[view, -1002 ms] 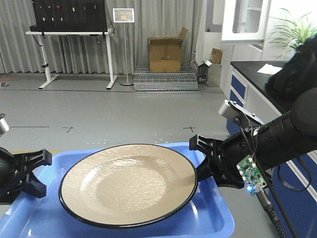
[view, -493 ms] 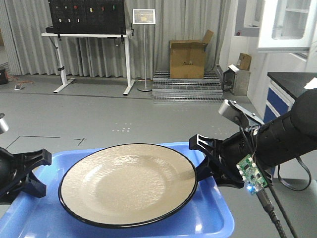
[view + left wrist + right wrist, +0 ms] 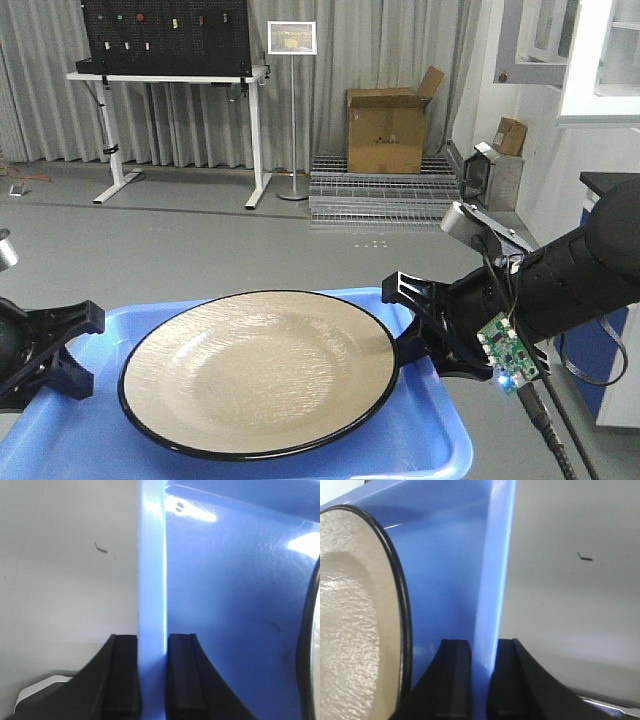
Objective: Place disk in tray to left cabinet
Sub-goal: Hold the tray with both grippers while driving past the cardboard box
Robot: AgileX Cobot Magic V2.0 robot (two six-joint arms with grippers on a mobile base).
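The tan disk (image 3: pixel 260 365) with its black rim lies flat in the blue tray (image 3: pixel 425 440), which is held up off the floor between both arms. My left gripper (image 3: pixel 75 345) is shut on the tray's left rim (image 3: pixel 151 580), one finger on each side of it (image 3: pixel 152 675). On the opposite side, the right rim (image 3: pixel 492 580) is pinched by my right gripper (image 3: pixel 405 320), also shut (image 3: pixel 480 680). The disk's edge shows in both wrist views (image 3: pixel 310 645) (image 3: pixel 355 620). The left cabinet is out of view.
Ahead across the grey floor stand a white desk with a black pegboard (image 3: pixel 165 75), a sign stand (image 3: pixel 292 110), a cardboard box (image 3: pixel 385 125) on metal grating (image 3: pixel 380 190), and a counter with blue drawers (image 3: pixel 610 340) at the right.
The whole background has slid to the right in the front view, and the right counter has mostly left the frame. Tray, disk and both grippers keep their places relative to each other.
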